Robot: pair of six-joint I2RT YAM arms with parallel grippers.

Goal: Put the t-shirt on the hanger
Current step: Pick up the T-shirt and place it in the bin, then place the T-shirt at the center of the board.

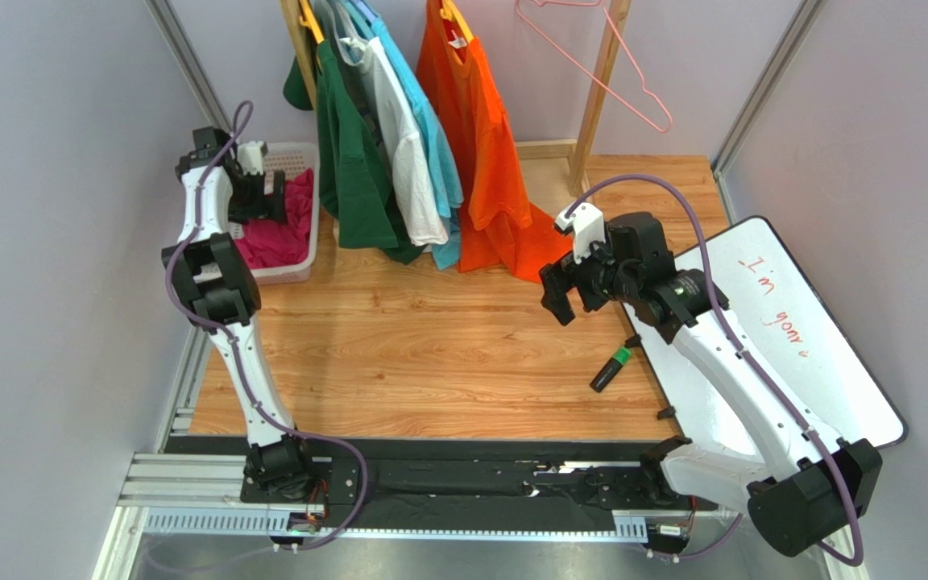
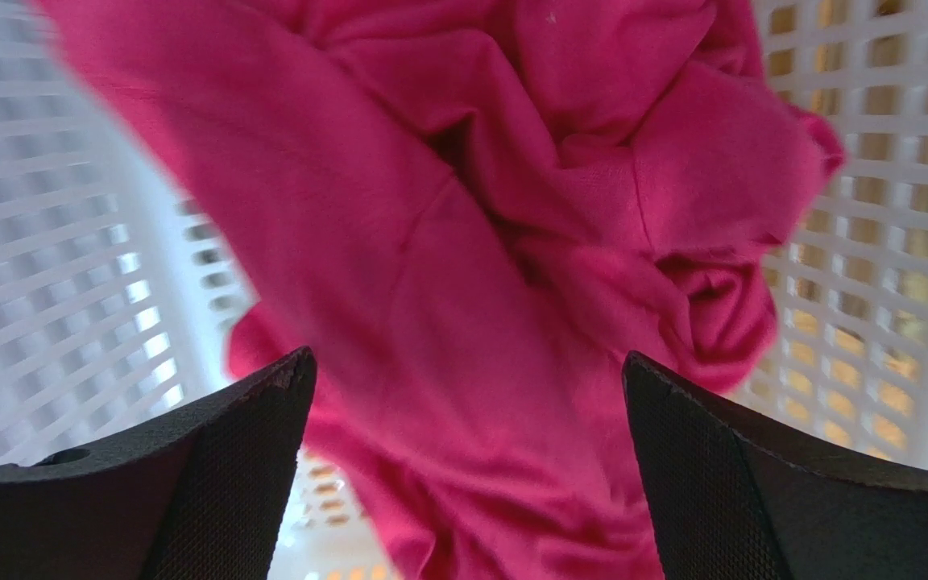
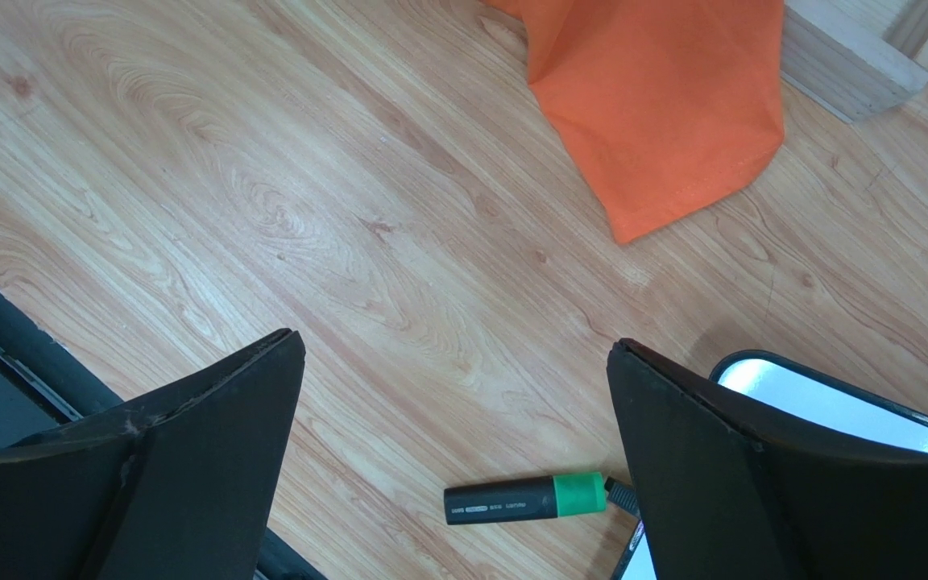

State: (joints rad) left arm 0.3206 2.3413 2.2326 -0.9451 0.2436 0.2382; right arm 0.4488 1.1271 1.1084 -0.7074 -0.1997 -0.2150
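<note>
The magenta t-shirt (image 1: 278,227) lies crumpled in a white basket (image 1: 291,268) at the far left. In the left wrist view the t-shirt (image 2: 469,266) fills the frame between my fingers. My left gripper (image 1: 254,193) hangs open right over it, jaws wide apart and empty (image 2: 467,363). The light-pink wire hanger (image 1: 612,63) hangs bare on a wooden rack post at the back right. My right gripper (image 1: 563,290) is open and empty above the wooden table, far from both; its own view shows bare wood between the fingertips (image 3: 457,351).
Green, white, light-blue and orange shirts (image 1: 481,145) hang on the rack (image 1: 596,91) at the back. A green-capped marker (image 1: 609,369) lies on the table near a whiteboard (image 1: 784,338) at the right. The orange hem (image 3: 663,109) and marker (image 3: 527,498) show in the right wrist view.
</note>
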